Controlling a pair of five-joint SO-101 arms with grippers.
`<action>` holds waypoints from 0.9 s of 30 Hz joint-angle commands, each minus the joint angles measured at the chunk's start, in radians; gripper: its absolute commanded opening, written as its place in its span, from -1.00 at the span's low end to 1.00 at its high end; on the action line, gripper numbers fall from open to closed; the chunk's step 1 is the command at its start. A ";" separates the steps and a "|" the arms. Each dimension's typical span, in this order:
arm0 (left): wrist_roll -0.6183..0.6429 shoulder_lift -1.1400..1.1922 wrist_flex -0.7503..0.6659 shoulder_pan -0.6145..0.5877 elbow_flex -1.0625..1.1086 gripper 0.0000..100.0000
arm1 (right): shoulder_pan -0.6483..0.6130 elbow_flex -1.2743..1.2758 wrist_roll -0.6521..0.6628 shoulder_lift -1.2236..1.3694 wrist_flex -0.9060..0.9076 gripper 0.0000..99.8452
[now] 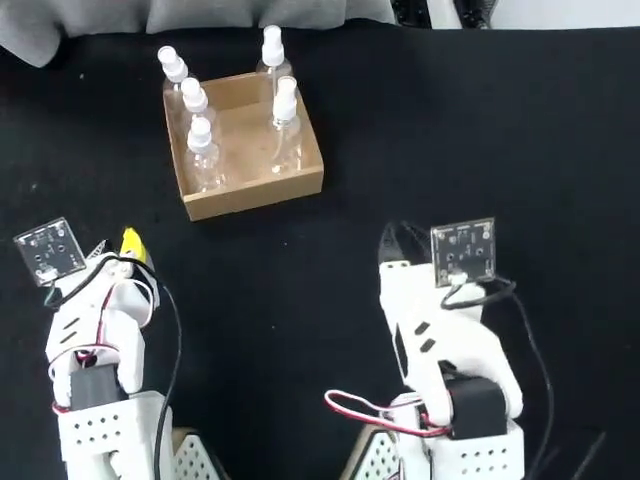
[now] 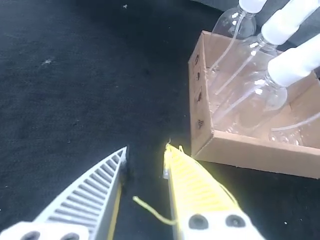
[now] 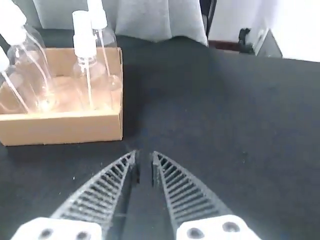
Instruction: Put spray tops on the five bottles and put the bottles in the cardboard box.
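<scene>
The cardboard box [image 1: 256, 194] stands at the back of the table, left of centre. Several clear bottles [image 1: 204, 160] with white spray tops [image 1: 286, 97] stand upright in it, three along its left side and two on the right. My left gripper [image 1: 118, 248] hovers near the front left, a little open with nothing between its grey and yellow fingers [image 2: 146, 150]. It points toward the box [image 2: 250, 150] and the bottles [image 2: 260, 95]. My right gripper [image 1: 392, 245] sits at the front right, shut and empty [image 3: 144, 157]. From there the box [image 3: 60, 127] and bottles [image 3: 90, 75] lie ahead, well apart.
Black cloth [image 1: 480, 140] covers the table. Grey fabric [image 1: 110, 15] lies along the back edge behind the box. Both arm bases [image 1: 100, 420] stand at the front edge.
</scene>
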 commanded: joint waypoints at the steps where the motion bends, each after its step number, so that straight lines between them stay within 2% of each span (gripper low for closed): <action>1: -0.008 -0.011 -0.021 0.019 -0.007 -0.79 | 0.026 0.033 0.008 -0.074 0.006 -0.97; 9: -0.009 -0.011 -0.015 0.045 -0.007 -0.83 | 0.028 0.168 0.011 -0.254 0.008 -0.97; 13: -0.109 -0.011 -0.012 0.105 0.001 -0.94 | 0.028 0.182 0.008 -0.246 0.008 -0.97; 22: -0.114 -0.011 -0.021 0.125 0.018 -0.94 | 0.028 0.294 0.015 -0.246 0.005 -0.97; 27: -0.120 -0.011 -0.014 0.189 0.021 -0.94 | 0.028 0.363 0.015 -0.246 0.000 -0.96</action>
